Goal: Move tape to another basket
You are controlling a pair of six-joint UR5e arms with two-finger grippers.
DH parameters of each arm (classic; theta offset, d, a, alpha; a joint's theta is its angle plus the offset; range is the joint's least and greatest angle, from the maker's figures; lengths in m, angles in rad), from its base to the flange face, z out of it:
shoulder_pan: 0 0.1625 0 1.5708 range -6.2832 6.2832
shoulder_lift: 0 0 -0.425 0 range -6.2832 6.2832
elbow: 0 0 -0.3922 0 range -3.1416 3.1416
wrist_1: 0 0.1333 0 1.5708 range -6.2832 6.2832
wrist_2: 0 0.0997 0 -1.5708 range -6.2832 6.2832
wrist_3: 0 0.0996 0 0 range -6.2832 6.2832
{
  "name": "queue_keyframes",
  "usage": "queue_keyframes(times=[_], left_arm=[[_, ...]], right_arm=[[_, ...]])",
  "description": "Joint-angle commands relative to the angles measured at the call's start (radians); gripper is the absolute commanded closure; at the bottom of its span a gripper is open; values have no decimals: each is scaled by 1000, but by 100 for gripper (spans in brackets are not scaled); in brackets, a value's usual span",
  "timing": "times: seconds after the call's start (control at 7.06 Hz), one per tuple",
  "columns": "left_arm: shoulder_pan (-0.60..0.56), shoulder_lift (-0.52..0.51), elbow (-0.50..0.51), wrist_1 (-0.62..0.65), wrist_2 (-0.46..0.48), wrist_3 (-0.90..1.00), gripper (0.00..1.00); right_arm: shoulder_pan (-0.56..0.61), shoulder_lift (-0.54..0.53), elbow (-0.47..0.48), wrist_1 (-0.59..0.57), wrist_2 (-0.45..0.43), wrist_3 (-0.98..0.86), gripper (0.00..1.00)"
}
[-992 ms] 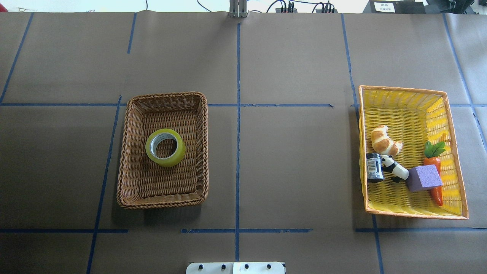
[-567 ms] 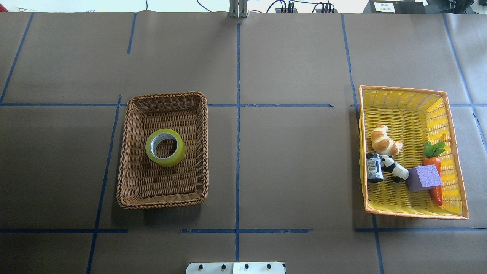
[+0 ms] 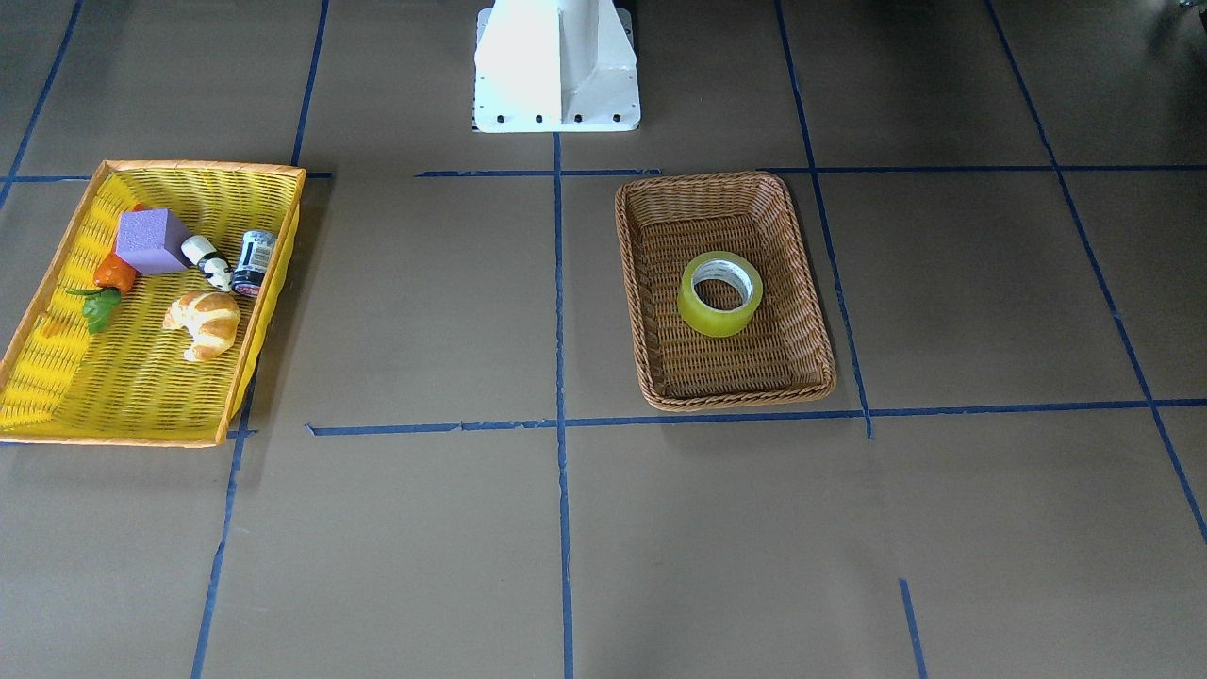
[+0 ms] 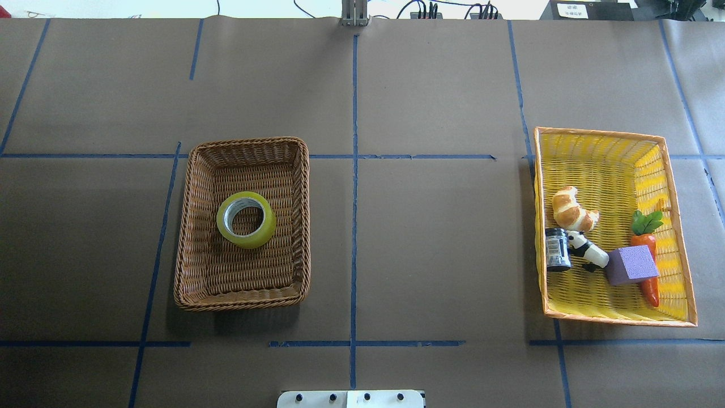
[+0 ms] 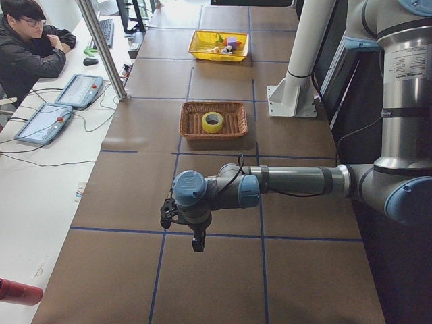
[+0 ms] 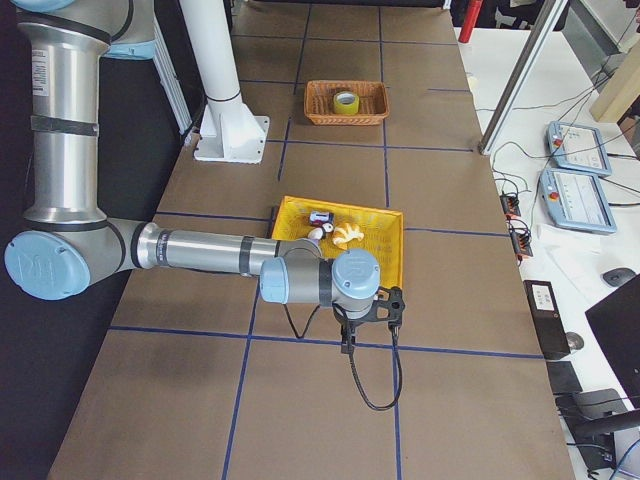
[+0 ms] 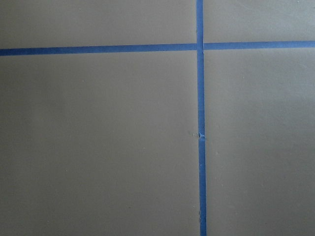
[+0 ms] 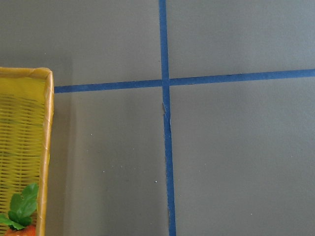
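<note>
The yellow-green tape roll (image 4: 250,240) lies flat in the middle of the brown wicker basket (image 4: 183,238) on the table's left half. Both also show in the front view, tape (image 3: 707,322) and basket (image 3: 735,397), in the exterior left view (image 5: 206,123) and in the exterior right view (image 6: 346,101). My left gripper (image 5: 196,241) hangs over bare table well short of the basket, on the near side in the exterior left view. My right gripper (image 6: 347,345) hangs beside the yellow basket. I cannot tell whether either is open or shut.
A yellow plastic-weave basket (image 4: 600,150) with an orange rim stands at the right. It holds a croissant (image 4: 573,208), a dark can (image 4: 558,248), a panda figure (image 4: 588,250), a purple block (image 4: 630,264) and a carrot (image 4: 649,286). The robot's white base (image 3: 556,66) stands at the table's edge.
</note>
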Motion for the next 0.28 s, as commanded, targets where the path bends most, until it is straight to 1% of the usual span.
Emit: queue_keyframes(times=[0.0, 0.14], left_arm=[[0, -3, -2, 0, 0, 0, 0], [0, -3, -2, 0, 0, 0, 0]], right_arm=[[1, 0, 0, 0, 1, 0, 0], [1, 0, 0, 0, 1, 2, 0]])
